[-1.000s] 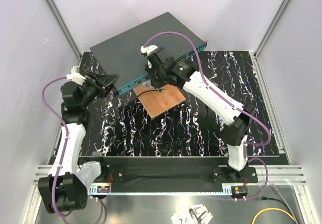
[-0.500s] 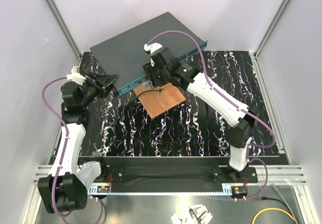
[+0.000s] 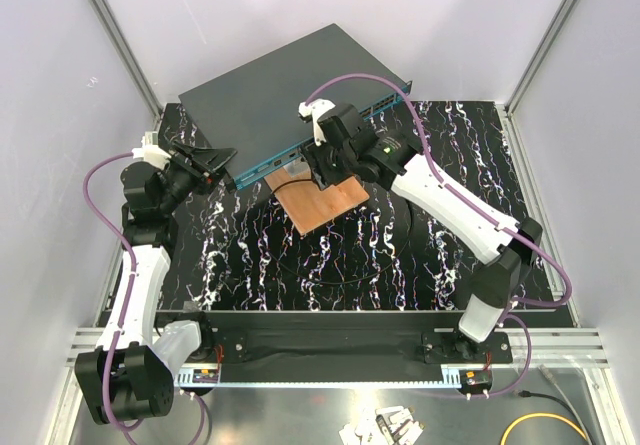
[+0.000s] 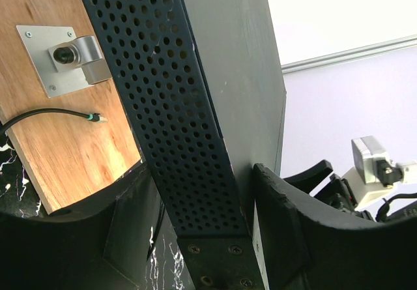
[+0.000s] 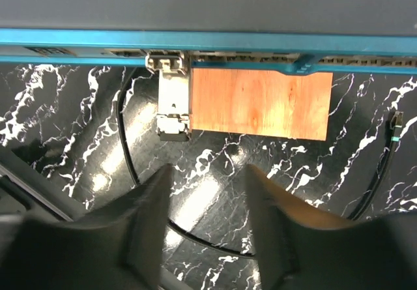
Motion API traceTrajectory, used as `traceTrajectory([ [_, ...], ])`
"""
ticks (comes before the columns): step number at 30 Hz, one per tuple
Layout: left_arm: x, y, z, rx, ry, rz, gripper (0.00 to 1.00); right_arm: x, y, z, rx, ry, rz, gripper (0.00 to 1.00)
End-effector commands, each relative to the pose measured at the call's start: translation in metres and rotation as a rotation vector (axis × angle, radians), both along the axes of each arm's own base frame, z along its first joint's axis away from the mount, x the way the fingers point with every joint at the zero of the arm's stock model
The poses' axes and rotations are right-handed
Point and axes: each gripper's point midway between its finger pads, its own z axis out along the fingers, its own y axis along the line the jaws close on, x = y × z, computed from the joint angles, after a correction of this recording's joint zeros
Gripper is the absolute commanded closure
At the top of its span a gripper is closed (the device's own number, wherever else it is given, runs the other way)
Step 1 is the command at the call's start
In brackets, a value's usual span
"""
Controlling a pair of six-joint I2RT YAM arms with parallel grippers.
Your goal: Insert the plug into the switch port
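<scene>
The switch [image 3: 270,95] is a flat dark-grey box with a teal front strip [image 5: 260,40] and a row of ports [image 5: 124,53]. My left gripper [image 4: 199,173] is shut on its perforated left corner [image 4: 163,107]. It also shows in the top view [image 3: 215,157]. The plug [image 5: 393,124], a tiny pale connector on a thin black cable, lies loose right of the wooden board, apart from the strip. In the left wrist view the plug [image 4: 96,116] shows against the board. My right gripper [image 5: 208,173] hangs open and empty before the board, seen from above too [image 3: 327,168].
The wooden board [image 3: 322,203] sits against the switch front, with a silver bracket [image 5: 172,101] at its left end. The black cable [image 5: 195,234] loops over the marble table [image 3: 300,265] under my right fingers. Purple robot cables arch over both arms. Frame posts and walls close in the sides.
My right gripper has moved right and away from the switch front, toward the board's middle, and its jaws have opened. The left arm and the switch have stayed put.
</scene>
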Motion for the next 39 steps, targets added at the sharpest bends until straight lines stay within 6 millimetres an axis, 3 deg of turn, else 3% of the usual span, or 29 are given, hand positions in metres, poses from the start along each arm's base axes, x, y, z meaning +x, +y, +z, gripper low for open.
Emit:
traceTrajectory([
  [1,-0.007,-0.025,0.003,0.056,-0.056,-0.118,0.87,-0.002,-0.003,0.025,0.054,-0.050,0.025,0.49],
  [4,-0.008,-0.026,0.004,0.059,-0.060,-0.122,0.87,0.001,-0.002,0.029,0.067,-0.066,0.014,0.64],
  [10,-0.008,-0.025,0.003,0.062,-0.061,-0.117,0.88,0.012,0.007,0.038,0.099,-0.083,-0.019,0.74],
  [22,-0.010,-0.026,0.003,0.065,-0.064,-0.121,0.88,0.027,0.027,0.046,0.156,-0.073,-0.050,0.80],
  [39,-0.010,-0.026,0.002,0.074,-0.071,-0.123,0.91,0.054,0.038,0.056,0.229,-0.109,-0.172,0.85],
])
